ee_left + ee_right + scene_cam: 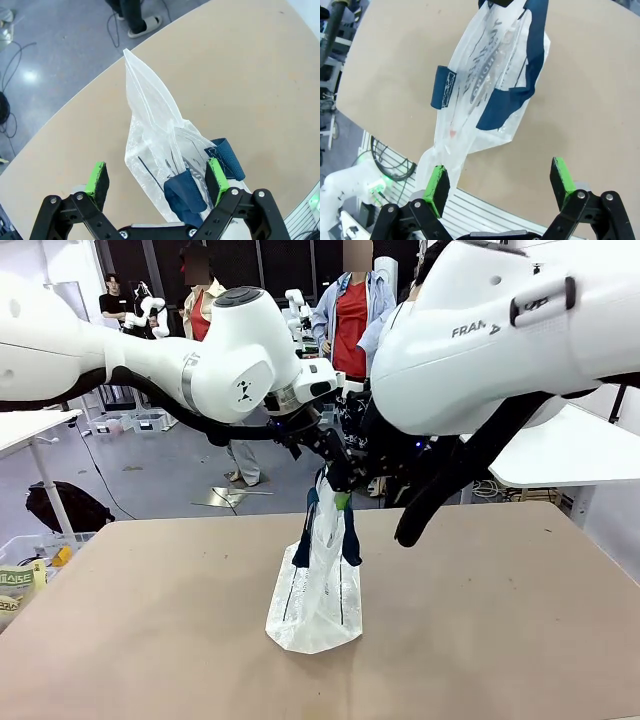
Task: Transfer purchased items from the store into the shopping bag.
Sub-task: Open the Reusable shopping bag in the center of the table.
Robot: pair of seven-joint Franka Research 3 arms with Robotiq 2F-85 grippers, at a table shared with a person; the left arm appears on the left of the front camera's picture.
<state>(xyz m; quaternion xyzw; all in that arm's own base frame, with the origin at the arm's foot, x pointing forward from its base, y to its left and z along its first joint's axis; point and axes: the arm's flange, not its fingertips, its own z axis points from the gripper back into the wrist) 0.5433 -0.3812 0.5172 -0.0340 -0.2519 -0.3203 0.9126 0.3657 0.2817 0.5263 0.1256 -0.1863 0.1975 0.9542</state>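
Observation:
The shopping bag (316, 595), clear crinkly plastic with navy handles (348, 535), stands upright at the middle of the table, its top drawn up to a point. My left gripper (335, 480) hangs right over that top. In the left wrist view the left gripper (156, 170) is open, the bag (150, 125) rising between its green pads (97, 177) and a navy handle (227, 157) lying beside one pad. My right gripper (500, 172) is open too, and a corner of the bag (490, 85) reaches down to one of its pads (439, 182). The purchased items are likely the packaged goods in the crate at the left edge.
The brown table (500, 630) has bare room all around the bag. A person in a red top (350, 325) stands beyond the far edge. White tables stand at the left (30, 425) and right (570, 450). A crate of goods (20, 580) sits low at the left.

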